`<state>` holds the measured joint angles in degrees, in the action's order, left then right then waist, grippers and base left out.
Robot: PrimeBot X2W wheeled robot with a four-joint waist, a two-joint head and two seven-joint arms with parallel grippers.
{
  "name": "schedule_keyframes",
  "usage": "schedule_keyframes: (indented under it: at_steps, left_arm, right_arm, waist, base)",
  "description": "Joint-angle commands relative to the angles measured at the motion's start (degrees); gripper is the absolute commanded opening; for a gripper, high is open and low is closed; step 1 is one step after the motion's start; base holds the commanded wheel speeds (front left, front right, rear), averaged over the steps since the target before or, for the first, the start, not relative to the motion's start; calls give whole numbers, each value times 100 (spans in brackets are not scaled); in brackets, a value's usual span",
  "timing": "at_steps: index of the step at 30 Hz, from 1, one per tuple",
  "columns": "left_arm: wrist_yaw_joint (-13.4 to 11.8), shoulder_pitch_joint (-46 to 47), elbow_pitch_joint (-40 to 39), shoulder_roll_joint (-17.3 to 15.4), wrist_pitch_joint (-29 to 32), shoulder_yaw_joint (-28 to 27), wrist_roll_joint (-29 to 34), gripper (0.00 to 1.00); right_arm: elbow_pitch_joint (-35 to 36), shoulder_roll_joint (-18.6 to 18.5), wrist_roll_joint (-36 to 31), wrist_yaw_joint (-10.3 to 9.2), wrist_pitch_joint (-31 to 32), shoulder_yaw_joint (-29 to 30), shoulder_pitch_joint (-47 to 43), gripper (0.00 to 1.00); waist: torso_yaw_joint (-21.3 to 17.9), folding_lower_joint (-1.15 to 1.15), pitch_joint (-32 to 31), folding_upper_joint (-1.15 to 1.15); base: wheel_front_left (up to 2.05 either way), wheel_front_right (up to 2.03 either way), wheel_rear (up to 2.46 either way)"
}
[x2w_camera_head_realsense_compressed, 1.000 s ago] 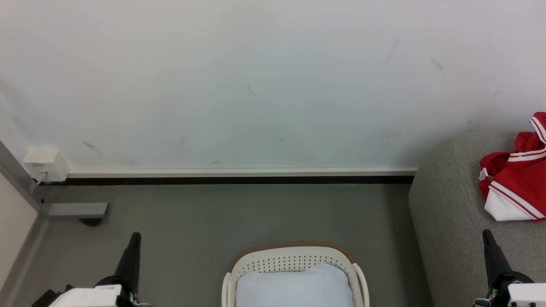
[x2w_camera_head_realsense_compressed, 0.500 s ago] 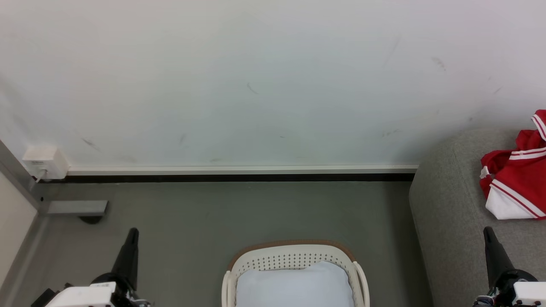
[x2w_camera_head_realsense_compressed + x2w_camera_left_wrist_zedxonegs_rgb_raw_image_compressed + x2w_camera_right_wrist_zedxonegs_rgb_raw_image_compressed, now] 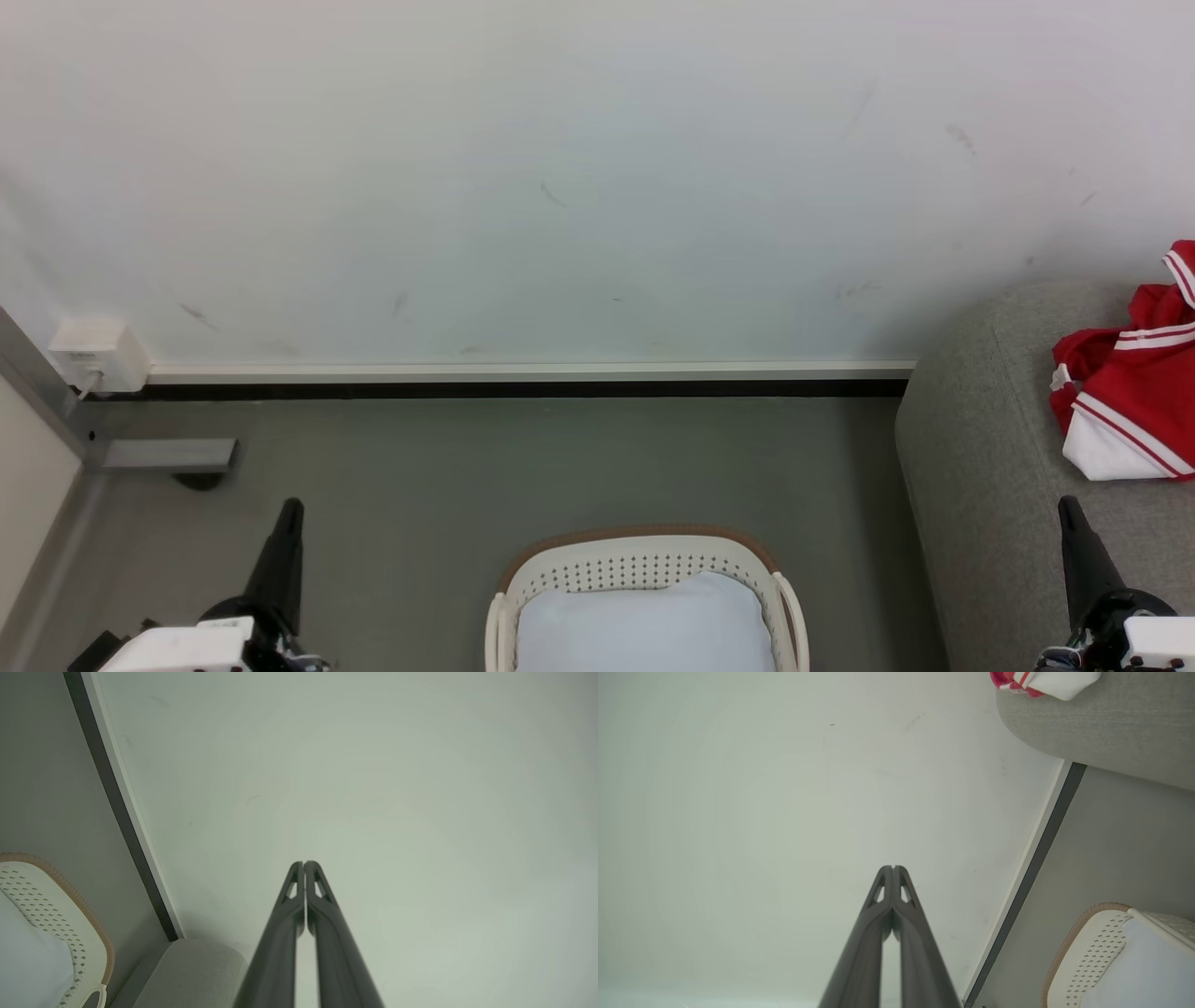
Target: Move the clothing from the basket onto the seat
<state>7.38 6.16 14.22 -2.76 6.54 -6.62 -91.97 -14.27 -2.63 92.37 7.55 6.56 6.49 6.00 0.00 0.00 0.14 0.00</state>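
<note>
At the far left, a small cream plastic wall box [image 3: 98,357] sits low on the scuffed white painted wall [image 3: 560,187], and below it a flat grey metal bracket [image 3: 168,455] lies on the dull grey-green floor [image 3: 560,467]. Our left jaws rise from the lower left of the head view. Their two long dark fingers [image 3: 280,569] are pressed together into one point, hanging above bare floor and well apart from the basket. In the left wrist view the same fingers [image 3: 280,933] meet tip to tip against the wall, closed on nothing. In the middle, at the bottom edge, stands the rounded cream-white perforated plastic laundry basket [image 3: 644,567] with its brown rim band. A pale bluish-white soft pad [image 3: 644,630] covers what we can see of its inside. Behind it a white skirting strip [image 3: 523,375] over a dark band runs along the foot of the wall. To the right is the large grey woven-fabric upholstered seat [image 3: 990,467], rounded at its corner. The bright red clothing with white panels and white stripe trim [image 3: 1130,392] lies crumpled on top of the seat, cut off by the right edge of the view. Our right jaws stand at the lower right, over the seat and below the clothing without touching it. Their dark fingers [image 3: 1083,569] are shut tight, and the right wrist view shows those fingers [image 3: 864,942] closed with nothing held.
</note>
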Motion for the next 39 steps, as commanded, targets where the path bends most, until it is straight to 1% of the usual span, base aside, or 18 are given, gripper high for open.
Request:
schedule_keyframes:
  at_steps: [1,39]
  left_arm:
    - [30,45,-16,-11,25,-11,-74,0]
    - [30,43,-17,-11,23,-9,-76,0]
  right_arm:
    - [32,-46,5,-12,19,21,73,0]
    - [31,-45,6,-12,18,20,72,0]
  waist:
    - [0,0,0,0]
    - [0,0,0,0]
  base:
    - [0,0,0]
    - [0,0,0]
